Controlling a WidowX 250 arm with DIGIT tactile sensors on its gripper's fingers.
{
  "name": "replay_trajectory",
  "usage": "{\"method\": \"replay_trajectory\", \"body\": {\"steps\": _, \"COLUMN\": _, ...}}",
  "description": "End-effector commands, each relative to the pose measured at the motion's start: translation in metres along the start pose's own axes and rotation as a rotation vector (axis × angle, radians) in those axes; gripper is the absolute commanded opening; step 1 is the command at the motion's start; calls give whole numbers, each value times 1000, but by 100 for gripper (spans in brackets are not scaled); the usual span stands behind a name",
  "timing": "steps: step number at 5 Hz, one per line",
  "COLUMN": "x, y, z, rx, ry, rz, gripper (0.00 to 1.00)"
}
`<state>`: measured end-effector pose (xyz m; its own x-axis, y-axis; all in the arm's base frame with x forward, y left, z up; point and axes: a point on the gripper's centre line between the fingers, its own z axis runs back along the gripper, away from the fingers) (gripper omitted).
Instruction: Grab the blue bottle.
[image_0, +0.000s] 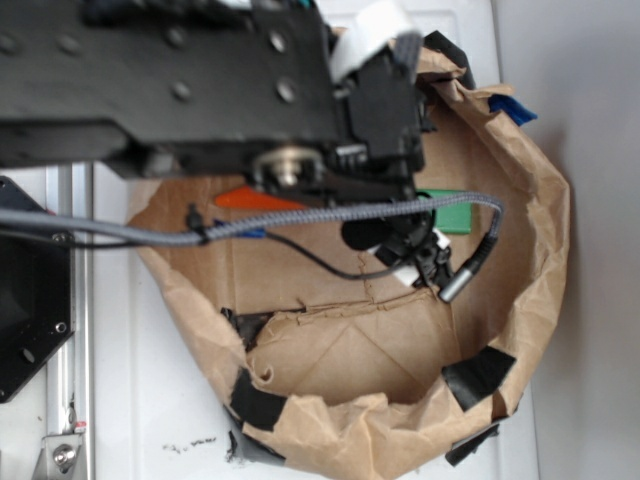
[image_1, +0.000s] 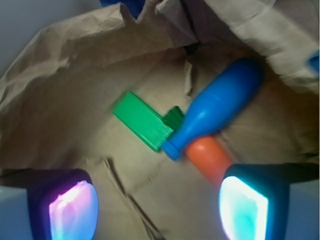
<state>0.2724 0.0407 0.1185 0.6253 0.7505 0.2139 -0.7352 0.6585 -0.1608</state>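
Note:
In the wrist view the blue bottle (image_1: 220, 107) lies on the brown paper floor, neck pointing down-left, its wide end up-right. It rests partly over the orange carrot (image_1: 210, 157) and its neck touches the green block (image_1: 145, 122). My gripper (image_1: 157, 207) is open and empty, with the bottle ahead of the jaws and toward the right pad (image_1: 242, 207). In the exterior view the gripper (image_0: 415, 250) hangs inside the paper-walled nest, and the bottle is hidden behind the arm.
Crumpled brown paper walls (image_0: 540, 200) ring the work area, held with black tape (image_0: 478, 375). The green block (image_0: 450, 212) and the carrot (image_0: 260, 198) show partly behind the arm. A grey cable (image_0: 300, 222) crosses in front. A metal rail (image_0: 70, 330) runs on the left.

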Motion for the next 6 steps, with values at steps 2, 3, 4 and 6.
{"method": "replay_trajectory", "body": {"steps": 2, "x": 40, "y": 30, "z": -26, "rx": 62, "ry": -159, "rz": 173, "gripper": 100}}
{"method": "replay_trajectory", "body": {"steps": 3, "x": 56, "y": 49, "z": -39, "rx": 127, "ry": -179, "rz": 220, "gripper": 100}}
{"method": "replay_trajectory", "body": {"steps": 4, "x": 66, "y": 56, "z": -48, "rx": 173, "ry": -202, "rz": 237, "gripper": 100}}
{"method": "replay_trajectory", "body": {"steps": 6, "x": 64, "y": 53, "z": -71, "rx": 265, "ry": -209, "rz": 191, "gripper": 100}}
